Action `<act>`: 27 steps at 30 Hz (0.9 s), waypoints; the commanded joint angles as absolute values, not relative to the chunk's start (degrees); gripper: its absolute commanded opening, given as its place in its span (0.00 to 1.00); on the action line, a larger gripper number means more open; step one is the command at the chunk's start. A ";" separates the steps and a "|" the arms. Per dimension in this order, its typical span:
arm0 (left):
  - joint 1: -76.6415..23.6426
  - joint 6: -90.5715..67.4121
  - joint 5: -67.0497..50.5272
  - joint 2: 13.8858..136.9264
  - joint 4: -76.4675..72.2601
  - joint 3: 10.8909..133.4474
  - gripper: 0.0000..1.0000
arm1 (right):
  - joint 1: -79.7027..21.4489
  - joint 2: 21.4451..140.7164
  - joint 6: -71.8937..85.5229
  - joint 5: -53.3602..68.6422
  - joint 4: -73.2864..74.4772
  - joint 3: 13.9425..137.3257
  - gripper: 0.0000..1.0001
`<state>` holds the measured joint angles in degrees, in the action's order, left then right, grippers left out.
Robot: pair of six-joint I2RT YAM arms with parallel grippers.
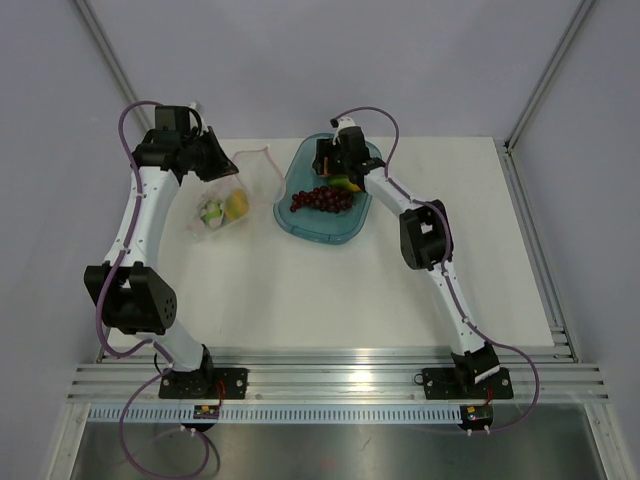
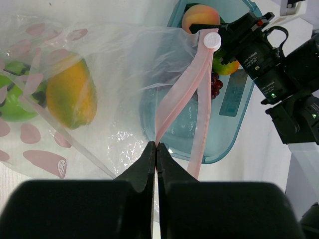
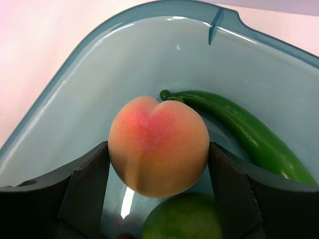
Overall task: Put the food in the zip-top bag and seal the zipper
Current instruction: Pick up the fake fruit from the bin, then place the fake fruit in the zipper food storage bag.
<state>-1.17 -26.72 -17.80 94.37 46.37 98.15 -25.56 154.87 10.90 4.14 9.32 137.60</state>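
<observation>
The right gripper is pressed onto both sides of the peach in the teal tray, apparently for lifting; the zipper is pinched by the left gripper, so the zip-top bag is held raised alongside.

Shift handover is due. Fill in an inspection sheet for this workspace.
Surface: white table, no spills seen.
Job's things: bag holds a mango and a green fruit; grapes, second mango and green pepper lie in the teal tray.
Clutter: nothing seen.
Grippers: left claw shut on the zipper strip; right claw shut on the peach, inside the tray.
Cables: purple cables loop along both arms.
Surroundings: grey walls, metal rail at the near edge.
</observation>
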 commanded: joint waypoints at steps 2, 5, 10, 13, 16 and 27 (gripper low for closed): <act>-1.32 -25.66 -19.51 93.69 43.51 97.47 0.00 | -26.37 142.58 10.99 5.62 3.61 133.95 0.61; -1.32 -25.66 -19.51 93.43 43.16 96.86 0.00 | -26.28 138.10 11.07 6.85 2.55 131.84 0.61; -1.32 -24.79 -19.69 95.45 44.38 98.87 0.00 | -26.37 130.97 12.56 9.93 1.15 125.78 0.61; -1.32 -25.05 -20.48 95.89 43.95 98.97 0.00 | -26.72 125.17 14.41 13.53 -1.47 119.64 0.60; -1.32 -25.05 -20.92 95.89 43.77 99.14 0.00 | -29.08 118.76 14.77 15.90 -2.98 112.61 0.60; -1.49 -25.22 -22.68 93.69 44.03 98.61 0.00 | -39.37 111.36 16.08 16.96 -2.11 105.47 0.60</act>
<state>-1.30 -25.91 -20.71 95.85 45.98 97.06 -38.26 112.99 14.96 15.79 -1.21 105.47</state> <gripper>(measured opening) 0.005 0.795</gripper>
